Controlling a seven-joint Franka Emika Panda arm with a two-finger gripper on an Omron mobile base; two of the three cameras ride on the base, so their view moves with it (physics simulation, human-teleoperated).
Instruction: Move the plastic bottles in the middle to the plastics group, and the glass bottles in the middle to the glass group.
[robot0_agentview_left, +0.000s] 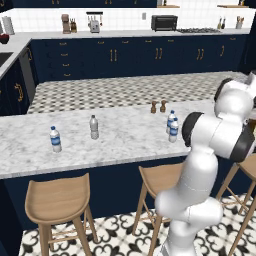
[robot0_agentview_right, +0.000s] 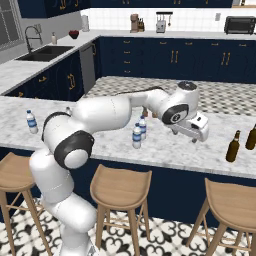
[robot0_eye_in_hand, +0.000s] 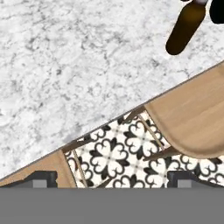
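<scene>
Clear plastic water bottles (robot0_agentview_right: 139, 132), two of them with blue label bands and blue caps, stand upright and touching side by side in the middle of the white-grey marbled counter (robot0_agentview_left: 125, 142). Well to their left in the left base view stand the plastics group: one blue-labelled clear bottle (robot0_agentview_left: 55, 139) and, beside it but apart, a plain greyish unlabelled bottle (robot0_agentview_left: 94, 127). At the counter's right end, in the right base view, stand two slim dark-brown long-necked glass bottles (robot0_agentview_right: 233, 146), close together.

The white arm's gripper (robot0_agentview_right: 194, 131) hangs over the counter between the water bottles and the brown bottles, pointing down past the counter edge. Its jaws stand fully apart, holding nothing; the hand view shows bare marble, a wooden stool seat (robot0_eye_in_hand: 192, 118) and patterned floor tiles between the tips.

Judgement: the step in hand is the approach to a bottle, and only the middle plastic bottles appear unsorted yet. To do it well, centre the jaws on one bottle's body at label height, approach from the side away from its neighbour, and close only when both fingers clear the second bottle. The plastic is thin and smooth, so it may flex or slip; the touching neighbour is light and could topple. The glass is rigid, narrow-necked and top-heavy; grip its wider body.

Two small brown shakers (robot0_agentview_left: 158, 106) stand behind the pair; leave them alone.
</scene>
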